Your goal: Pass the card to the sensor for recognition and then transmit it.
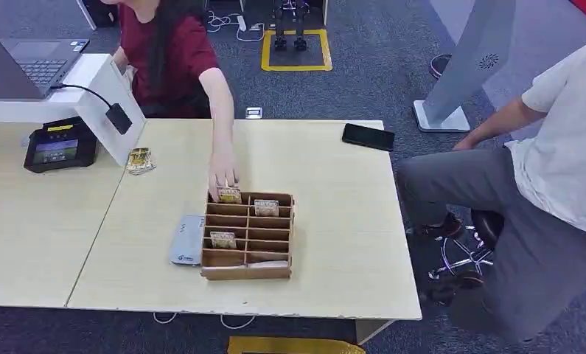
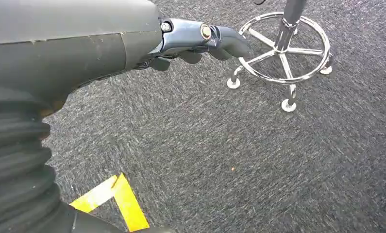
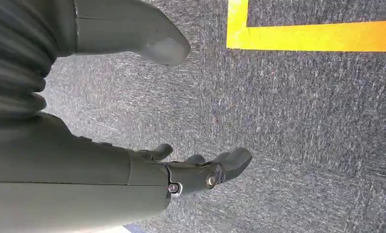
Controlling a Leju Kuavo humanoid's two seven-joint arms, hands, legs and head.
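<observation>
Both robot hands, left hand [image 2: 200, 43] and right hand [image 3: 200, 170], are hanging loosely spread, holding nothing, over carpet [image 2: 239, 160], while three cards [image 1: 222, 239] are sitting in the box [image 1: 247, 271] tabletop

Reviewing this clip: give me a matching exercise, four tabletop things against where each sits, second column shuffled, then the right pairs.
Things:
1. black phone
2. grey sensor box
3. payment terminal
4. person's hand

Places:
A. against the cardboard organizer's left side
B. on the card at the organizer's far left corner
C. far right corner of the table
D. on the left table, below the laptop

Pairs: 1-C, 2-A, 3-D, 4-B
</observation>
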